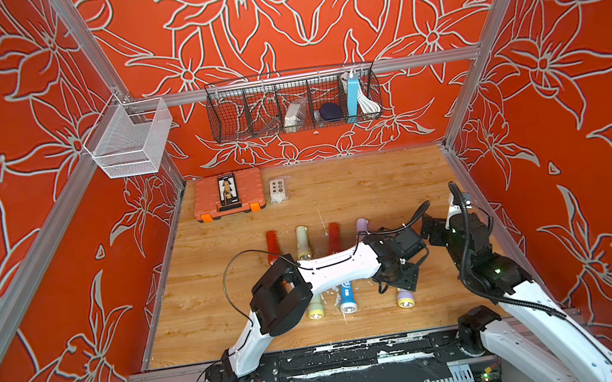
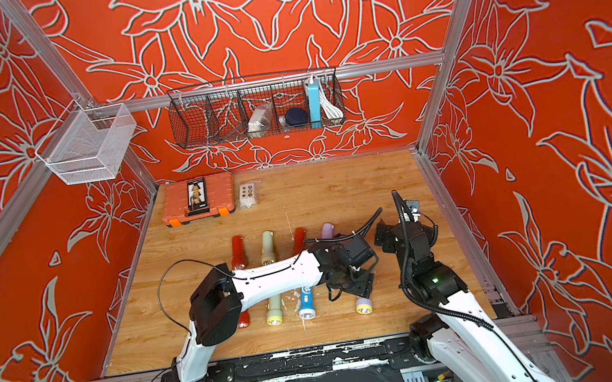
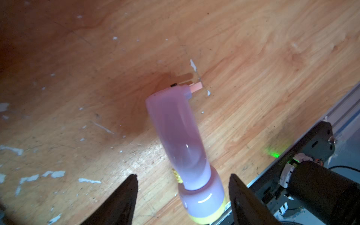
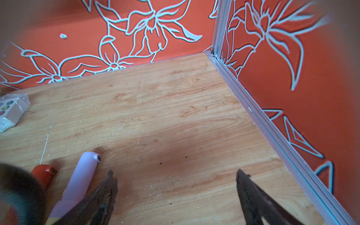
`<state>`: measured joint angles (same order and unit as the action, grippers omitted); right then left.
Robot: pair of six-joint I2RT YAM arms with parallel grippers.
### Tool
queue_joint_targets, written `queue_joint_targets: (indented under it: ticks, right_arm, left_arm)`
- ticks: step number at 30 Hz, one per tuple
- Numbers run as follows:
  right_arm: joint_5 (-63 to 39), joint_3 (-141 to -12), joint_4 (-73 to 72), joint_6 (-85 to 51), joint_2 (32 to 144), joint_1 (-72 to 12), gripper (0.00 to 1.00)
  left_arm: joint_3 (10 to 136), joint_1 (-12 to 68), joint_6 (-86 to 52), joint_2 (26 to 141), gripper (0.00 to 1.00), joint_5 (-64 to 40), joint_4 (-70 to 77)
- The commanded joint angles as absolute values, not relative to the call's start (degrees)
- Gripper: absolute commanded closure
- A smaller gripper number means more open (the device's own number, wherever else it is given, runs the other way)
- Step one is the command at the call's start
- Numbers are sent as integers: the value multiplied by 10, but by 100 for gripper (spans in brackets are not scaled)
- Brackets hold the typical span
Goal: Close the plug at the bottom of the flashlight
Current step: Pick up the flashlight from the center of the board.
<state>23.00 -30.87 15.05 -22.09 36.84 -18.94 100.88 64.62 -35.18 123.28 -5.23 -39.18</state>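
On the worktop (image 3: 78, 78), front row, lies the lilac flashlight (image 3: 179, 136), plug (image 3: 195, 86) sticking out; left gripper (image 3: 183, 175) straddles its head, jaws apart; right gripper (image 4: 174, 171) gapes nearby. Best clamp the body, then press the plug flush.

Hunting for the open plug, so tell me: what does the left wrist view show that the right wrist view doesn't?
Only the left wrist: the front lilac flashlight, its plug sticking out, lying between the fingers of the open left gripper. Only the right wrist: a back-row lilac flashlight, a red flashlight, a wrapped white box, the wall corner. Both: the wooden table and open jaws; the right gripper is empty.
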Motion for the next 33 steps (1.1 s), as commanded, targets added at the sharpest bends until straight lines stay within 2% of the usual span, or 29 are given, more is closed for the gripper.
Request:
queue_joint_targets:
  ticks: [1,14,20,28,33]
  right_arm:
    - [249,-300,156,-238,352,-185,2]
    - [247,-294,158,-249,334,-181,2]
    - [246,-292,155,-251,334,-180,2]
    - [239,-290,152,-253,327,-178,2]
    - [254,-287,149,-254,313,-178,2]
  left_arm:
    - [1034,650,-332,1266,26,-59,-434]
    - [1099,651,-325,1345,28,-30,-481]
    - [1083,651,-315,1349,43,-32,-486]
    - [1054,648,-309,1330,74,-39,-468]
    - [1026,637,-311,1292,85,-51,-433]
